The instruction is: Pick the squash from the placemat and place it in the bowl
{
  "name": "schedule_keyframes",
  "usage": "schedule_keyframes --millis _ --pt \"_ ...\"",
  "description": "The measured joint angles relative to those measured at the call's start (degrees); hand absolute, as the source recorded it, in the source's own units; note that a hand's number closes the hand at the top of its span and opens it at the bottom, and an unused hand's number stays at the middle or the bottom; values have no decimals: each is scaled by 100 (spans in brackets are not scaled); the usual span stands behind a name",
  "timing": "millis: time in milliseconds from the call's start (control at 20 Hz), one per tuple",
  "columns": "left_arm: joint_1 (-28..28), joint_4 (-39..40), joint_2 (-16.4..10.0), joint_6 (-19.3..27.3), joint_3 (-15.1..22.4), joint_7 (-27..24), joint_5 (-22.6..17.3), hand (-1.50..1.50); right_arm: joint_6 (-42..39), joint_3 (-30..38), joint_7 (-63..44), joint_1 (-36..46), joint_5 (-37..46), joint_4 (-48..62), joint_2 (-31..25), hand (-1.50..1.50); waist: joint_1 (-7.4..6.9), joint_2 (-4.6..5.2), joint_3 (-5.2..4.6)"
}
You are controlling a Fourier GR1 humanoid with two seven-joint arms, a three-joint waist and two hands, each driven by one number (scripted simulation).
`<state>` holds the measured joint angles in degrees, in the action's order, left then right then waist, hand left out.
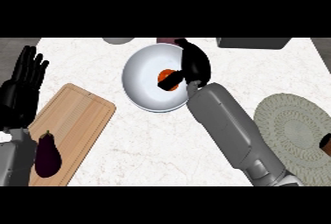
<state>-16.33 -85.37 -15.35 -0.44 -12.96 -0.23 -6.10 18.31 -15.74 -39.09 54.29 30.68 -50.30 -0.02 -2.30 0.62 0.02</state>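
The orange squash (165, 75) is inside the white bowl (143, 74) at the back middle of the counter, only partly visible. My right hand (196, 65) reaches over the bowl's right rim, and its dark fingers (170, 81) curl across the squash and hide its lower part. I cannot tell whether the squash touches the bowl's floor. The round woven placemat (294, 131) lies at the right, beyond my right forearm. At the left edge my left hand (22, 83) rests open, fingers up, holding nothing.
A wooden cutting board (77, 113) lies at the left with a dark purple eggplant (47, 155) on its near end. A brown thing (325, 145) shows at the placemat's right edge. Behind the bowl stand a pale round object (117, 40) and a dark grey box (252, 42).
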Motion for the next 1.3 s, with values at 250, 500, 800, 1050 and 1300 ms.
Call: schedule_keyframes --millis 250,500,800,1050,1300 --pt "-43 46 -68 -51 -52 -1 -33 0 1291 7 715 -60 -309 138 1 -150 10 -3 0" --pt "24 45 -29 41 -66 -42 32 0 2109 473 1201 -162 -326 81 -101 -150 130 -31 0" --pt "239 -91 -17 67 -113 -18 23 0 2231 913 1420 -944 -626 -788 -564 -150 244 -73 -1" --pt "266 -92 -111 4 -224 -21 -45 0 1767 1304 1856 -1962 -1254 -1936 -1145 -150 307 -82 0" --pt "339 -228 -101 -14 -217 45 -69 0 1150 1801 2520 -3043 -2037 -2800 -1590 -150 298 -80 0"
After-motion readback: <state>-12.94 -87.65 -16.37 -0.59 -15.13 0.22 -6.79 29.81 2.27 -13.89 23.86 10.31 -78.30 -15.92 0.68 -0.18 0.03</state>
